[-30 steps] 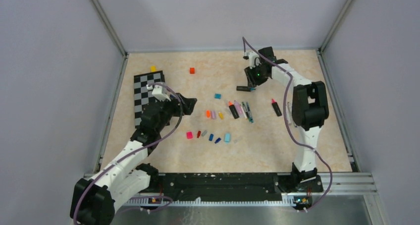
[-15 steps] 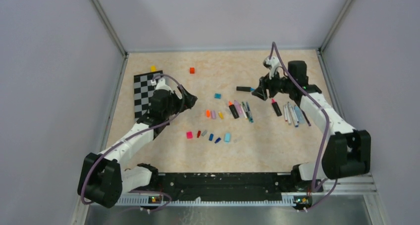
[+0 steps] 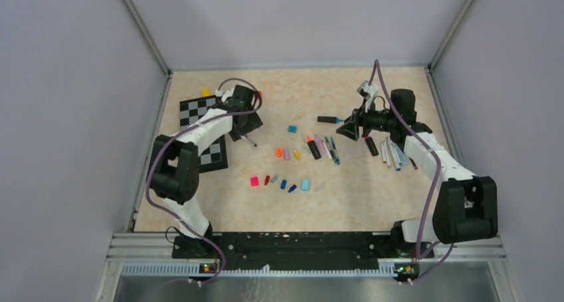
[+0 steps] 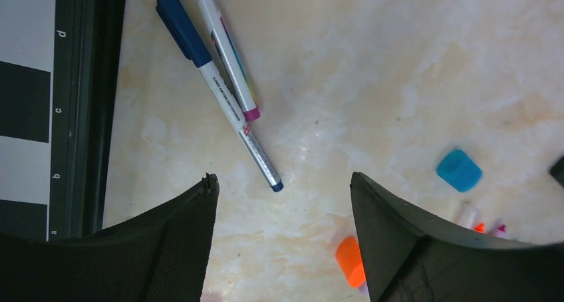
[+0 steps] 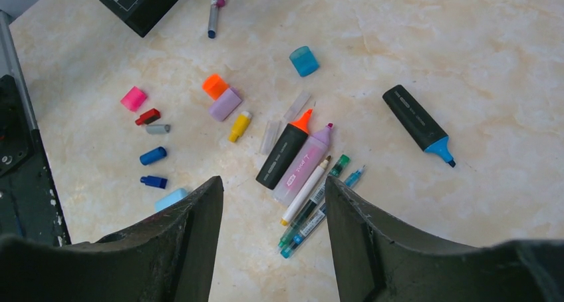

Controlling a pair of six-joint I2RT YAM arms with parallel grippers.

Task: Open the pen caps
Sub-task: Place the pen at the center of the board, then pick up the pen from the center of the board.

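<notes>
Here, the left gripper (image 4: 284,178) hung spread and empty over a blue-capped pen (image 4: 219,89) beside the checkerboard (image 4: 26,89), while the right gripper (image 5: 273,180), likewise spread, hovered over loose pen caps (image 5: 225,104) and uncapped pens (image 5: 284,157).

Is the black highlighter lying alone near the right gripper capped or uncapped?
Uncapped: the black highlighter lies flat with its blue tip bare, and no cap sits on it.

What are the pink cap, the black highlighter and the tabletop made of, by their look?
Pink cap: probably moulded plastic; even opaque colour, faint sheen.
Black highlighter: plastic as well, it seems; smooth matte barrel, blue tip.
Tabletop: beige marbled pattern, smooth with soft glare; likely laminate or vinyl rather than stone, though unsure.
</notes>
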